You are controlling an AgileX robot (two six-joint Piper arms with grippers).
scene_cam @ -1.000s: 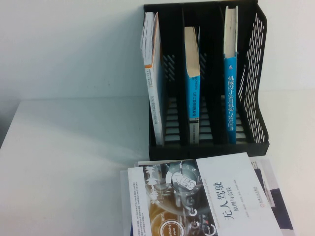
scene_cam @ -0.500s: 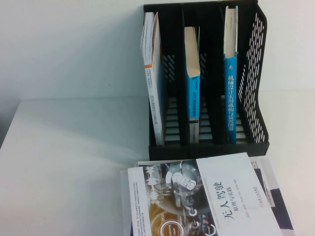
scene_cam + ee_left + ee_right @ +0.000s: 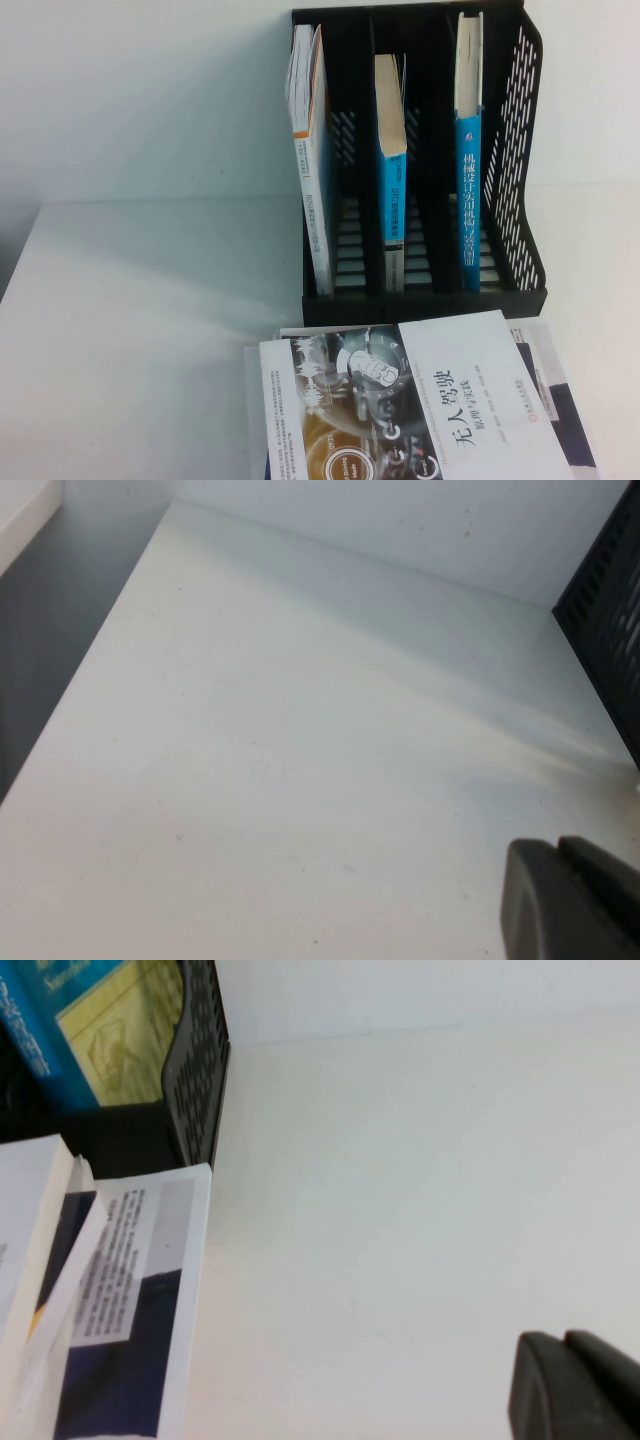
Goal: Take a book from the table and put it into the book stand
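The book (image 3: 468,160) stands upright in the right slot of the book stand (image 3: 520,150) on the surface (image 3: 150,320). Left claw (image 3: 570,900) and right claw (image 3: 575,1385) hover over bare surface (grip state probably closed, but I cannot tell).

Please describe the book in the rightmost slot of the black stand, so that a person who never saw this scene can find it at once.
Find the black book stand at the table's far edge. In its right slot stands the book: blue spine with large white characters, taller than the blue-spined book in the middle slot. Left pincer and right pincer are seen only in their wrist views, touching no book.
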